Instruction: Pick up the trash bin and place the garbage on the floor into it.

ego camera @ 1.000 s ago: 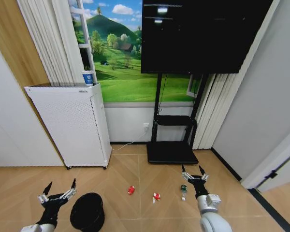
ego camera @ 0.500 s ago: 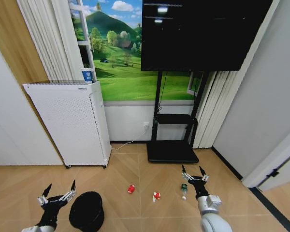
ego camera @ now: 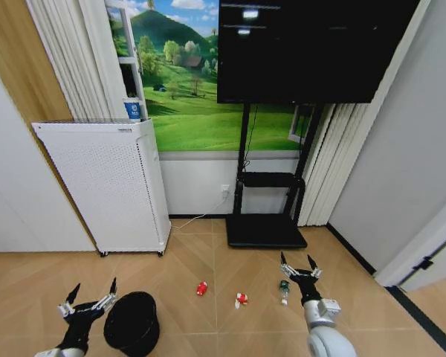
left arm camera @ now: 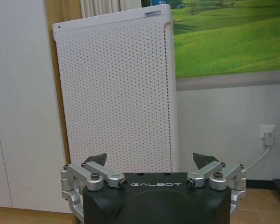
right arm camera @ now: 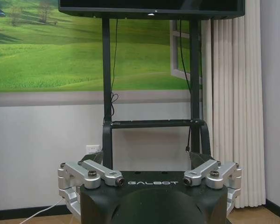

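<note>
Left gripper (ego camera: 92, 295), jaws spread wide and empty, hovering just beside the trash bin (ego camera: 132, 323) on the floor (ego camera: 208, 256); right gripper (ego camera: 297, 265), likewise open, hanging near the bottle (ego camera: 283, 290); risk: light bin tipping under a glancing rim grasp.

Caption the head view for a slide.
Both grippers, left and right, open above the floor, trash bin by the left, garbage ahead.

floor (ego camera: 186, 260) open around garbage (ego camera: 240, 300) | white appliance (ego camera: 108, 186) blocks left
</note>
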`<state>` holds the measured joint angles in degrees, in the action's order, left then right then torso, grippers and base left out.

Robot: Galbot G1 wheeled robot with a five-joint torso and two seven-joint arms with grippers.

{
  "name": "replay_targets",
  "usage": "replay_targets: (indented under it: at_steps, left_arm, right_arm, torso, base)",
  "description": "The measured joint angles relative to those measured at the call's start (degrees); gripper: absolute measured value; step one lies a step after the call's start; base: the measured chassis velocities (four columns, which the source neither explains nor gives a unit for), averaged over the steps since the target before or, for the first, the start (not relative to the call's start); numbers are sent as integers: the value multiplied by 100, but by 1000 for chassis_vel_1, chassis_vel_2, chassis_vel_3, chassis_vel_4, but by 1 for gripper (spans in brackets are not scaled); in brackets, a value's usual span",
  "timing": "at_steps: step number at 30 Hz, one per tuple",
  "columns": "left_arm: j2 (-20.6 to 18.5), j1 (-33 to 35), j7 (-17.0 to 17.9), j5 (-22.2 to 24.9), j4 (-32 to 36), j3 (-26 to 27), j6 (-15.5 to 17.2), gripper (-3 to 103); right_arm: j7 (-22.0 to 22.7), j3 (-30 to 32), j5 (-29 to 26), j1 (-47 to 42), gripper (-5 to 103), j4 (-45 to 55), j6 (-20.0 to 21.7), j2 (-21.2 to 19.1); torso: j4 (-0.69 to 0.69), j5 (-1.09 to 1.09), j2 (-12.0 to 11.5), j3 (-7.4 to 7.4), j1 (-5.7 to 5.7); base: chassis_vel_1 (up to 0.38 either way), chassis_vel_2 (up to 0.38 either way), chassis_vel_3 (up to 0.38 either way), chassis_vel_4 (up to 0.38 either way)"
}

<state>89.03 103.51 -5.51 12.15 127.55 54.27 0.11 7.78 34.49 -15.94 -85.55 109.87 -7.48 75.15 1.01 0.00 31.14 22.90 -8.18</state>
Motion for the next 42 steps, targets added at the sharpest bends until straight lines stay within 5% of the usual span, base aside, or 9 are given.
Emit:
replay_targets:
  at_steps: [42]
  left_arm:
    - [20,2,-66,-57,-80,-19,-92,100]
  right_arm:
    - [244,-41,126,58,100,-47,5,5]
  torso:
    - [0,0,-811,-490,321]
  base:
    - [-59,59,56,-61]
